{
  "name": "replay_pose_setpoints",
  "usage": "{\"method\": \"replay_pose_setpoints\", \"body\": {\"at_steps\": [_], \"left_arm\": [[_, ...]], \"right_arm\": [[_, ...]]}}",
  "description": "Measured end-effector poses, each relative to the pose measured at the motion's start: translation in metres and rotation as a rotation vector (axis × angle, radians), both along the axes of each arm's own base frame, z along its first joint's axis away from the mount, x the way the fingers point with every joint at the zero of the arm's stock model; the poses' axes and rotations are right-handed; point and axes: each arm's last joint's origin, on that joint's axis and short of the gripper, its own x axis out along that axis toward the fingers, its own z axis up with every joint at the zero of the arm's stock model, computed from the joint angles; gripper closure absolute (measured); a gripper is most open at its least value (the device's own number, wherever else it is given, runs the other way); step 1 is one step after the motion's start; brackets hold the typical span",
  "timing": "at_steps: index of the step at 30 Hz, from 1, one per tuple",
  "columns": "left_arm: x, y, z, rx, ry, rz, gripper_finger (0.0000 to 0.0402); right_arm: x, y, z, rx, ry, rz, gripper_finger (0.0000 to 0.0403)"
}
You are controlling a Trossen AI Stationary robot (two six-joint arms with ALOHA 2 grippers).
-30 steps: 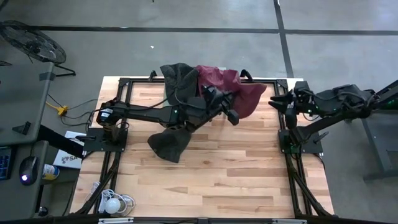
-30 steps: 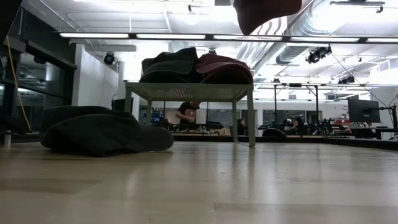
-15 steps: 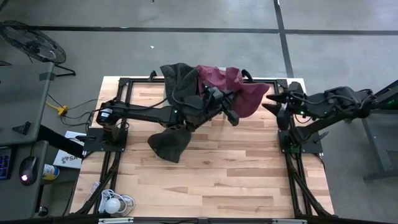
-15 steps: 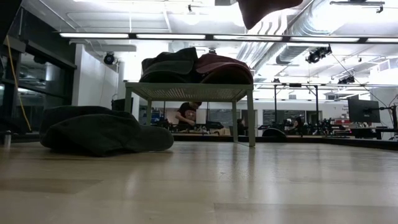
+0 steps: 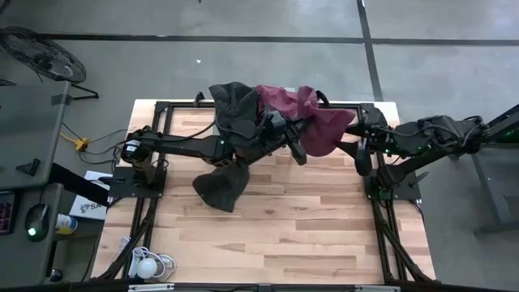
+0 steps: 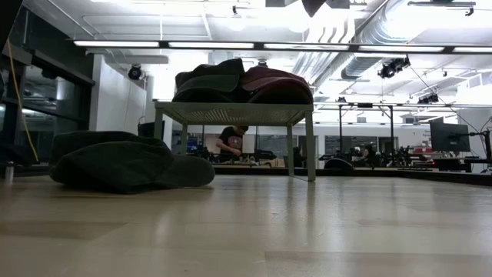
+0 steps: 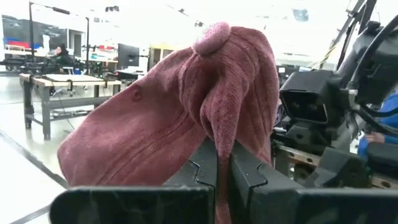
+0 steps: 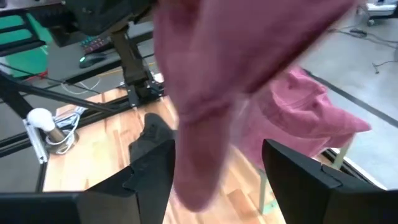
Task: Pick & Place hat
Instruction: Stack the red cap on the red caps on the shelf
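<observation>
Near, on the table: a dark hat [image 5: 220,186] lies flat on the wooden table [image 5: 268,235] toward the left arm's side; in the low view it sits as a low dark heap [image 6: 123,160] on the boards.
Left gripper: the left gripper [image 7: 222,163] is raised above the table, fingers closed on a fold of the maroon hat [image 7: 186,112], which hangs lifted clear of the table; from above the hat [image 5: 320,130] shows between the two arms near the far edge.
Right gripper: the right gripper [image 8: 217,168] has its fingers [image 8: 289,171] spread wide, with maroon cloth hanging between and just in front of them; whether it touches them cannot be told. From above it [image 5: 358,148] sits just beside the maroon hat.
Far edge: a small raised rack [image 6: 234,114] stands on legs at the back of the table, carrying a dark garment [image 6: 207,81] and another maroon piece [image 6: 277,83] side by side.
Beyond: a person [image 6: 229,144] is at a bench in the room behind.
</observation>
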Motion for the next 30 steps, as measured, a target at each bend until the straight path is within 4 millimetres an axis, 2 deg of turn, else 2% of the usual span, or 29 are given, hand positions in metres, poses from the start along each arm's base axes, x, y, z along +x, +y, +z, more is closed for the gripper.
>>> {"method": "replay_pose_setpoints", "body": {"at_steps": [5,15,20,24,30], "left_arm": [[0.0,0.0,0.0,0.0,0.004,0.002,0.0398],[0.0,0.0,-0.001,-0.004,0.007,0.005,0.0398],[0.001,0.001,-0.002,-0.006,0.02,0.017,0.0398],[0.002,0.002,-0.01,-0.012,0.089,0.07,0.0398],[0.001,0.004,-0.012,-0.048,0.1,0.153,0.0398]], "right_arm": [[0.002,0.001,-0.002,0.005,0.016,0.014,0.0207],[0.002,0.001,-0.002,0.025,0.012,0.012,0.0322],[0.0,0.001,-0.003,0.016,0.027,0.021,0.0365],[-0.012,-0.003,-0.004,0.021,0.051,0.006,0.037],[-0.029,-0.01,-0.001,0.013,0.011,-0.041,0.0331]]}}
